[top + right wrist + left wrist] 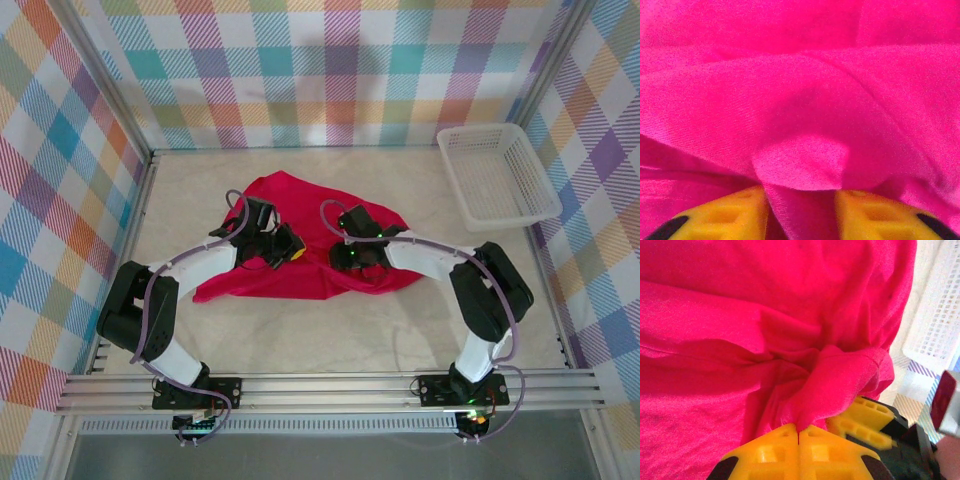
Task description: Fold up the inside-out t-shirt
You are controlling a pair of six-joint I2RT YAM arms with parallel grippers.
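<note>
White arm links (200,268), black joints (130,310), purple cables (153,300), yellow claw fingers (775,450), black pads (722,469)

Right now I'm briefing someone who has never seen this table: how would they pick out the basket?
Take the pale table walled by plaid panels and look to its far right corner. The basket sits there, clear of the red t-shirt crumpled mid-table; it is the white, rectangular, mesh-sided thing.

Lost in red folds
The t-shirt (800,90) buries the tips of the right gripper (801,202), its grip unclear; the basket (939,310) is cropped.
</note>
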